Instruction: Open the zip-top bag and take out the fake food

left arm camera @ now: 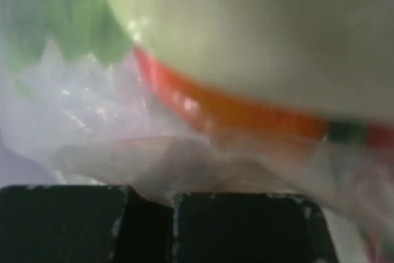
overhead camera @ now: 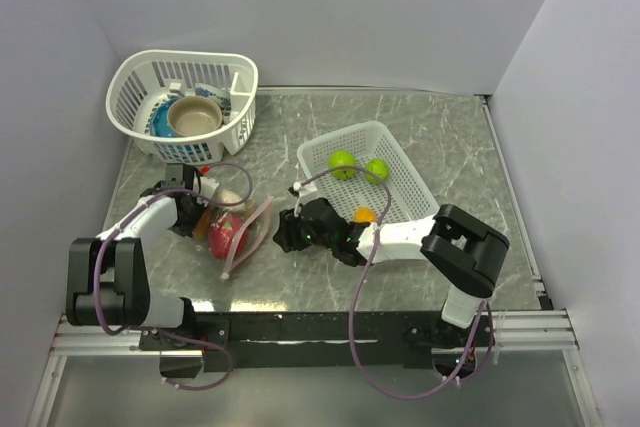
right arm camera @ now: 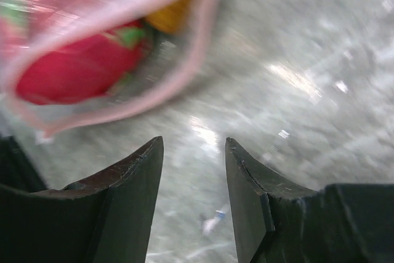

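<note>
The left gripper (overhead camera: 190, 211) pinches the zip-top bag (overhead camera: 247, 209), which lies on the table (overhead camera: 450, 147) left of the white basket (overhead camera: 418, 190) and holds red fake food (overhead camera: 226, 235), while the right gripper (overhead camera: 285, 234) stands spread and empty near its pink mouth

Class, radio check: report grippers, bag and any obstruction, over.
Left gripper shut on zip-top bag. Right gripper open, empty, facing bag mouth. Red fake food inside. Nothing in the way.
</note>
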Tool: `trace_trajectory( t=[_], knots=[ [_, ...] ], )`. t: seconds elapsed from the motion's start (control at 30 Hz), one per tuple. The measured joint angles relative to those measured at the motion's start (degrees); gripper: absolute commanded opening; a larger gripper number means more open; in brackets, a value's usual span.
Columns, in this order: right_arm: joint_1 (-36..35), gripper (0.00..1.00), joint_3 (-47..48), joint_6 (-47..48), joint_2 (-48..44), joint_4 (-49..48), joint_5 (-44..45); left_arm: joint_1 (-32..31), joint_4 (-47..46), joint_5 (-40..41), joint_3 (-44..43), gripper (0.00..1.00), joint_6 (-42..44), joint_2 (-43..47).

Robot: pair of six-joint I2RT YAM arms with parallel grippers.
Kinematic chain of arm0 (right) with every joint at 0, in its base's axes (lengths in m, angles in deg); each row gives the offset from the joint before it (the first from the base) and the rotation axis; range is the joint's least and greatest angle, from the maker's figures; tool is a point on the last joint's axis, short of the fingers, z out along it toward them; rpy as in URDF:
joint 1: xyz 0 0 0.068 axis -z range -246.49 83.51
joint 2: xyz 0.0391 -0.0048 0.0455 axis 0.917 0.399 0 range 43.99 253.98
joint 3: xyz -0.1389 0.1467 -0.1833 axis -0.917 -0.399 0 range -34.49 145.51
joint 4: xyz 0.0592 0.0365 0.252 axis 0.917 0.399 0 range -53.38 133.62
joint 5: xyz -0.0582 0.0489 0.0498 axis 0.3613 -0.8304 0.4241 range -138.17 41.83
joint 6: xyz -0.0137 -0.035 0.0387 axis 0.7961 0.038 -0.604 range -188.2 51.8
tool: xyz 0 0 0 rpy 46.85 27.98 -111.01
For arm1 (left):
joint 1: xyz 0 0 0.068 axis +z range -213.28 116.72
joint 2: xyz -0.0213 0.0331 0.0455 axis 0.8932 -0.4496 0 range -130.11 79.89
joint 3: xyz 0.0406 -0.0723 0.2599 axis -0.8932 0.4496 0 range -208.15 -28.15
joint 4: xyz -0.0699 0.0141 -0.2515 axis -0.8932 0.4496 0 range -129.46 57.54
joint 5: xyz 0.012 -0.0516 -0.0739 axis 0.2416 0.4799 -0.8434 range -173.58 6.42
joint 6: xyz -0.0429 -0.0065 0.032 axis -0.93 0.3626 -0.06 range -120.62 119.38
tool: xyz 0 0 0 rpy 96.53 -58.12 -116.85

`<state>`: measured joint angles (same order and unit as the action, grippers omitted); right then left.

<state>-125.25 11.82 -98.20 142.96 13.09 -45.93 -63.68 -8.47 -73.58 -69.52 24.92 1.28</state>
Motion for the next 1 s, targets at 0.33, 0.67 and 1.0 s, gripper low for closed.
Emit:
trace_trajectory(
  t=[0.33,0.67,1.0],
  knots=[
    [-1.6,1.00,12.1,1.6,4.3,-4.5,-9.2,0.4,-4.2,-3.9,0.0,0.01,-1.0,-4.1],
    [-1.6,1.00,18.8,2.8,13.9,-3.0,-14.3,0.5,-4.4,-5.6,0.2,0.01,-0.7,-3.7],
    [-0.4,1.00,4.8,3.0,5.5,-5.8,-11.8,0.5,-4.7,-5.7,0.4,0.01,-0.3,-3.7]
  ],
)
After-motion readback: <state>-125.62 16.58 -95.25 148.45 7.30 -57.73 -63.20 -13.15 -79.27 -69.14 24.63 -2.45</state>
